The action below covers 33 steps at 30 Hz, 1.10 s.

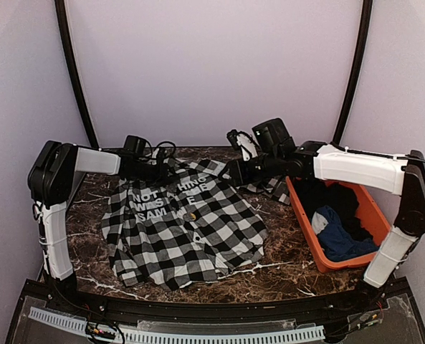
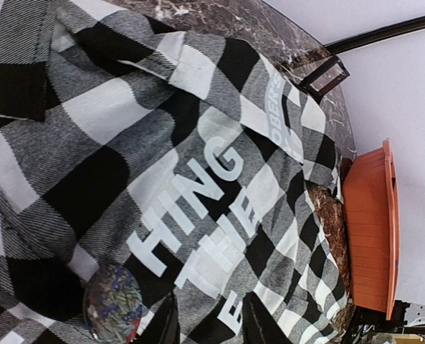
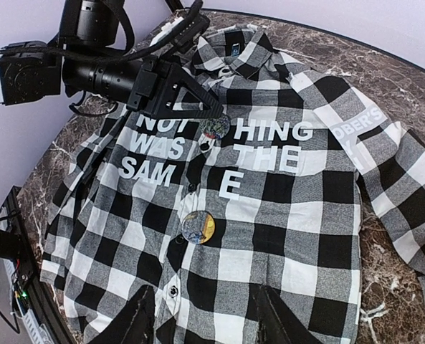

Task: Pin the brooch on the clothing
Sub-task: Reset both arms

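The black-and-white checked shirt [image 1: 183, 229] lies spread flat on the marble table, white block lettering facing up. A round floral brooch [image 3: 215, 127] sits on the shirt among the letters; it also shows in the left wrist view [image 2: 113, 303]. A second round blue-and-yellow brooch [image 3: 197, 227] sits lower on the button placket [image 1: 193, 214]. My left gripper [image 2: 208, 322] is open and empty just over the lettering, with the floral brooch beside its finger [image 3: 198, 100]. My right gripper [image 3: 206, 319] is open and empty, hovering above the shirt's far side [image 1: 232, 172].
An orange bin [image 1: 373, 208] stands at the right of the table and holds a dark blue garment [image 1: 337, 233] and dark cloth. The shirt's sleeve [image 1: 273, 188] trails toward the bin. Marble table [image 1: 284, 269] shows at the front right.
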Tool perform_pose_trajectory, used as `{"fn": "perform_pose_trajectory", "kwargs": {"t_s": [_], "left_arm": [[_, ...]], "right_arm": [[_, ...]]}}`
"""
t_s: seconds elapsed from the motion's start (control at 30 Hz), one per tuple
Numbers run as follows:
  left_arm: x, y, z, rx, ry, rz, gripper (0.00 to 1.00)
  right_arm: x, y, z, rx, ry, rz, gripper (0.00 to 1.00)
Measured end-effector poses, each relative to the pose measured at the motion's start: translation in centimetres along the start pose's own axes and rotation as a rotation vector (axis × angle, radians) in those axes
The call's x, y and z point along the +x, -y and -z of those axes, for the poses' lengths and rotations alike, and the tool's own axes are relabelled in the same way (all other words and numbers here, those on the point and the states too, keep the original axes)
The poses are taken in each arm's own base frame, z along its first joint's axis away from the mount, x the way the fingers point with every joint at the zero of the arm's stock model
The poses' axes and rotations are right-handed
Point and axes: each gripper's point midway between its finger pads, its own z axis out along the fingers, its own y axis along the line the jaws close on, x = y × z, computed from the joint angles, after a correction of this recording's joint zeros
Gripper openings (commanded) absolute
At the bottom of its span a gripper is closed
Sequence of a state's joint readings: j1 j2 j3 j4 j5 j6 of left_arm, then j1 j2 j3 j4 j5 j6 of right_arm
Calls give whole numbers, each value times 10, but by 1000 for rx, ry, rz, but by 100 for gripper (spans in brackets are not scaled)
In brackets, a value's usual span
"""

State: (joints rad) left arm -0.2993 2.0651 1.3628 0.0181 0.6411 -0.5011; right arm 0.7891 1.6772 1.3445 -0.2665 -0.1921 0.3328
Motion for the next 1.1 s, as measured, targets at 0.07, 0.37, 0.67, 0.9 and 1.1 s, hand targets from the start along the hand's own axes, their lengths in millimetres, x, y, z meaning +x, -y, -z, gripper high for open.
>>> {"fn": "perform_pose_trajectory", "kwargs": {"t_s": [0.07, 0.37, 0.67, 0.9, 1.1], "left_arm": [[2, -8, -2, -29, -10, 9, 30], [21, -41, -6, -155, -75, 33, 30], [17, -39, -3, -167, -74, 25, 61], [-5, 4, 47, -189, 5, -45, 98], [-10, 84, 165, -207, 218, -233, 99]], "right_arm": [[0, 0, 1, 4, 1, 2, 47], [-1, -1, 5, 5, 4, 4, 47], [2, -3, 7, 11, -12, 17, 69], [3, -23, 34, 36, -5, 106, 99], [8, -30, 88, 71, 69, 127, 99]]}}
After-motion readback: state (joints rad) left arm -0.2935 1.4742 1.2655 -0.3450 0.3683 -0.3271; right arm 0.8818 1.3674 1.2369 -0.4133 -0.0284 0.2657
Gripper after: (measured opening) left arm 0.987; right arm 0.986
